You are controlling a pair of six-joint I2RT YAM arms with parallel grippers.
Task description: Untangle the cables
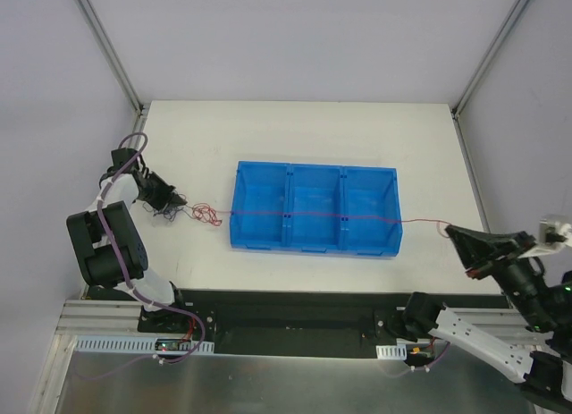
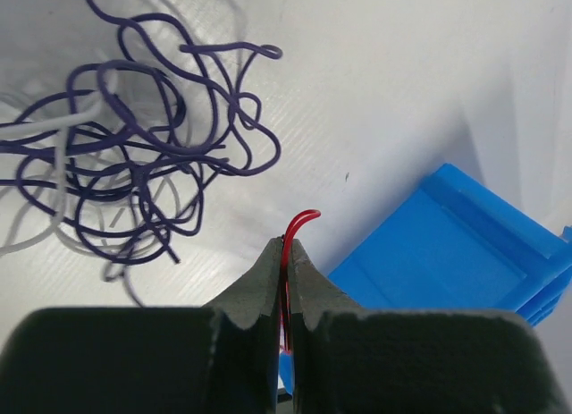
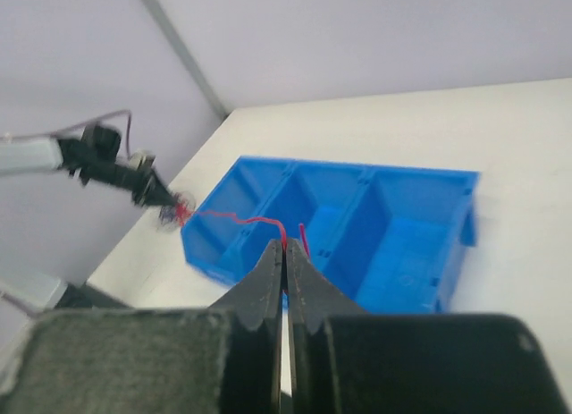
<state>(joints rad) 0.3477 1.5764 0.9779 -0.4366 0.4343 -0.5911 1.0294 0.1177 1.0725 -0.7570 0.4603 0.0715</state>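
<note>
A thin red cable (image 1: 357, 219) runs taut from left to right over the blue bin (image 1: 313, 167). My left gripper (image 1: 172, 203) is shut on its left end; the red cable (image 2: 302, 222) pokes out between the closed fingers (image 2: 259, 284). My right gripper (image 1: 452, 233) is shut on the right end, and the red cable (image 3: 241, 219) leads away from its tips (image 3: 284, 249) toward the left arm. A loose clump of dark purple cable (image 2: 134, 155) with a white cable (image 2: 40, 128) through it lies on the table beside the left gripper. Red curls (image 1: 207, 215) lie left of the bin.
The blue three-compartment bin (image 3: 384, 217) stands mid-table between the two grippers, and its corner shows in the left wrist view (image 2: 447, 253). The left arm (image 3: 98, 155) reaches in near the table's left edge. Metal frame posts (image 1: 112, 52) stand at the back corners.
</note>
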